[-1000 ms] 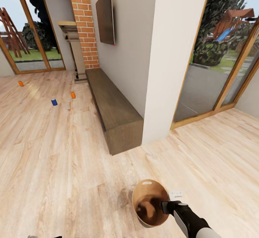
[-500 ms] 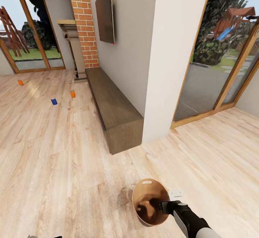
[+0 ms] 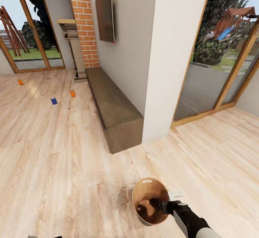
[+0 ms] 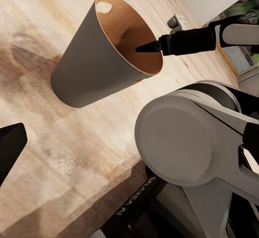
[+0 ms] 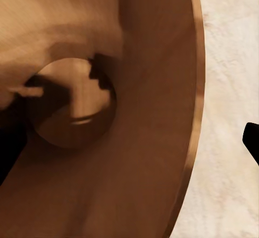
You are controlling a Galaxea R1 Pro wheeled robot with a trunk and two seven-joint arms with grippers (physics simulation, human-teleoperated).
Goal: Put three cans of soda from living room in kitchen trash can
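Three soda cans (image 3: 54, 100) lie far off; the right gripper (image 3: 160, 207) is open around the trash can's rim (image 3: 144, 184); next, close it on the rim.

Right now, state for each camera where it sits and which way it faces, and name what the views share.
Head view: on the robot's head, facing forward and down over the plank floor toward three soda cans and a low cabinet; the right arm shows.
Left wrist view: near the left gripper, facing the trash can, the right gripper at its rim.
Right wrist view: near the right gripper, facing into the trash can's brown inside.
Shared: all three show the trash can.
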